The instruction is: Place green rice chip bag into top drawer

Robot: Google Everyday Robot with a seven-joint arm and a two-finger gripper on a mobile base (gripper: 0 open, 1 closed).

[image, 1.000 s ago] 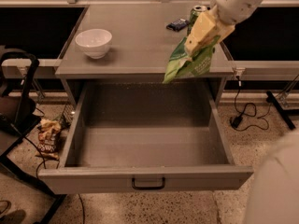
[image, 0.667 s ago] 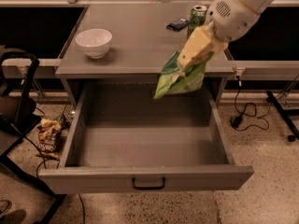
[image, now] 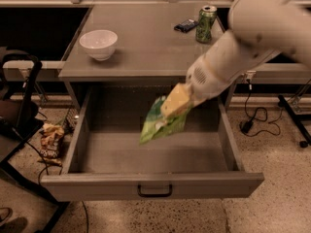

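Note:
The green rice chip bag [image: 160, 123] hangs from my gripper [image: 176, 102], whose yellowish fingers are shut on its upper edge. The bag is held above the inside of the open top drawer [image: 150, 186], near the drawer's middle and slightly toward the back. The drawer is grey, wide and shallow, pulled fully out, with a black bar handle [image: 154, 191] on its front panel. My white arm [image: 243, 47] reaches in from the upper right over the counter's front edge.
On the grey counter [image: 146, 42] stand a white bowl [image: 98, 43] at the left, a green drink can [image: 206, 23] and a small dark object [image: 186, 25] at the back right. A brown-and-orange snack bag [image: 50, 141] lies on the floor left. Cables lie on the floor right.
My gripper has moved the bag down and to the left, from beside the counter's front edge to over the inside of the open drawer. The bag now hangs lower.

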